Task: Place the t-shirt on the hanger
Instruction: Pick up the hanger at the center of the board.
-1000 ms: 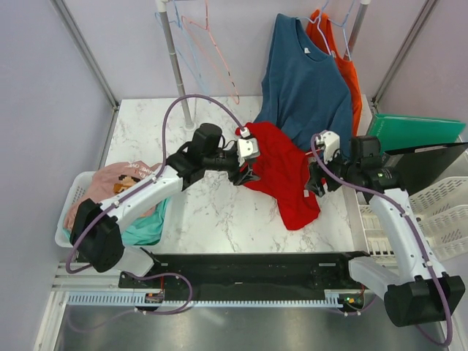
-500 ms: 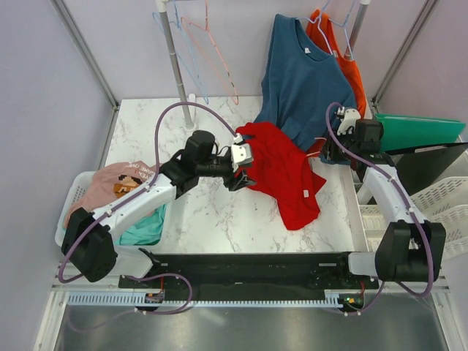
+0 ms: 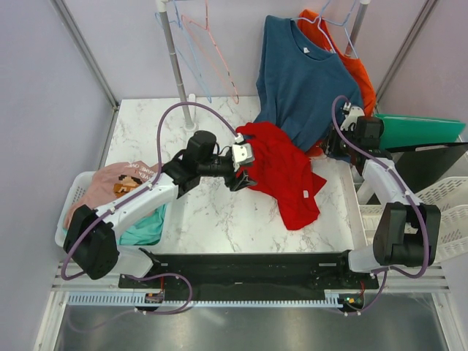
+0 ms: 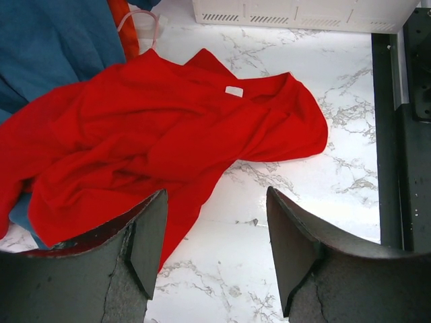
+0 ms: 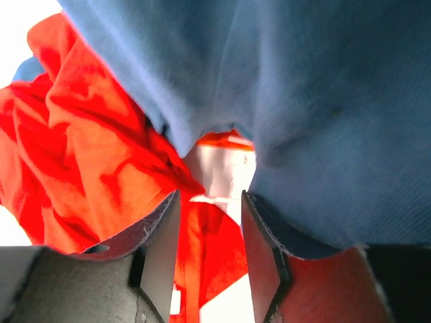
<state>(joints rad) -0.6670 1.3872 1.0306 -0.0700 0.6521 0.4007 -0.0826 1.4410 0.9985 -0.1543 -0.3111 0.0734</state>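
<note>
Left fingers [image 4: 296, 249] spread, the t-shirt [image 4: 155, 128] just beyond; right fingers [image 5: 161, 256] spread too.

Below my left fingers [image 4: 145, 249] lies the white marble table [image 3: 219, 212], lit evenly and brightly, with no hard shadows. Pale lilac walls [image 3: 44, 131] close it in beyond the fingers and on both sides. A white pole [image 3: 178, 73] stands on the table past the left fingers. Outboard of my right fingers [image 5: 262, 249] sit a green bin [image 3: 424, 131] and a white slatted basket [image 3: 450, 208].
</note>
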